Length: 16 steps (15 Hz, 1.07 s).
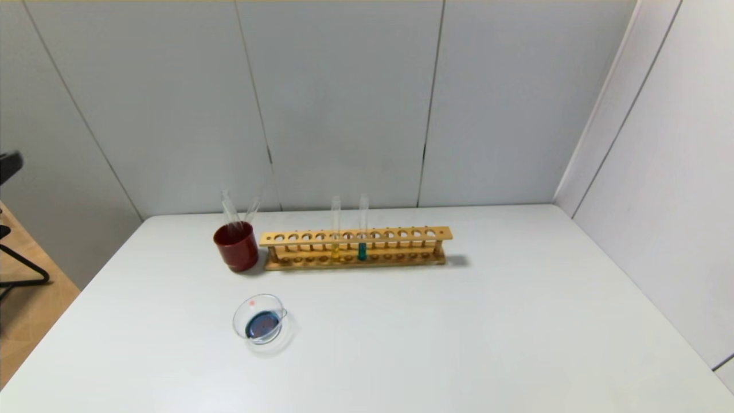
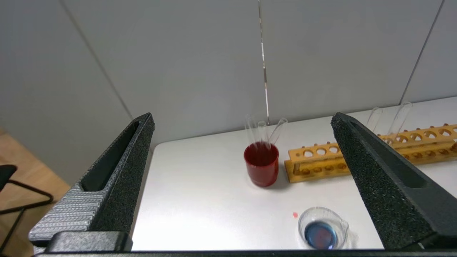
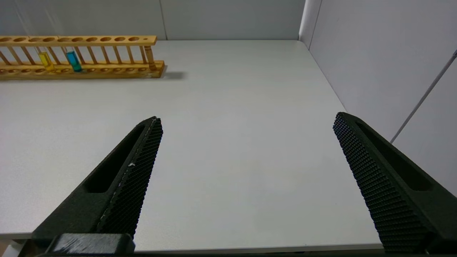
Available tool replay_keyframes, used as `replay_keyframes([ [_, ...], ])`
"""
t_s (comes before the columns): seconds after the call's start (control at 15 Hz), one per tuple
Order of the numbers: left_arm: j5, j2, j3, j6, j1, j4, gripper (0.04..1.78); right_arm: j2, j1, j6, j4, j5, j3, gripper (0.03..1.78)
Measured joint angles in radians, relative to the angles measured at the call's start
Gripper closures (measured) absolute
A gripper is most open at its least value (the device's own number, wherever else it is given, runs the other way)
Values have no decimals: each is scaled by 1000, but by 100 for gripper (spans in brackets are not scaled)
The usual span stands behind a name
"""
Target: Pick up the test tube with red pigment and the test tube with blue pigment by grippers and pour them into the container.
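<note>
The container [image 1: 261, 298], a small clear glass dish, stands at the front left of the white table and holds dark blue liquid with a reddish tinge; it also shows in the left wrist view [image 2: 321, 210]. No tube with red liquid is in view. Three empty clear tubes [image 1: 232, 209] lean in a dark red cup [image 1: 236, 246]. My left gripper [image 2: 242, 116] is open and empty, back from the table's left side, short of the cup and dish. My right gripper [image 3: 247, 117] is open and empty over the table's near right edge. Only the tip of my left gripper shows in the head view.
A wooden rack [image 1: 355, 236] stands right of the red cup and holds a yellow-liquid tube [image 1: 335, 249] and a teal-liquid tube [image 1: 362, 250]. A small red drop [image 2: 295, 215] lies on the table beside the dish. Walls close the back and right.
</note>
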Motion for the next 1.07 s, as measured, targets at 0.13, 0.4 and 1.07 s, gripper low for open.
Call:
replay_keyframes([
  [0.13,18,-152,76,-3,4,44,8,0,0,0,0,0,0,6],
  [0.4,21,-397,186,-37,43,167,8,0,0,0,0,0,0,6],
  [1.07,-26,-790,717,-24,35,19,8,0,0,0,0,0,0,6],
])
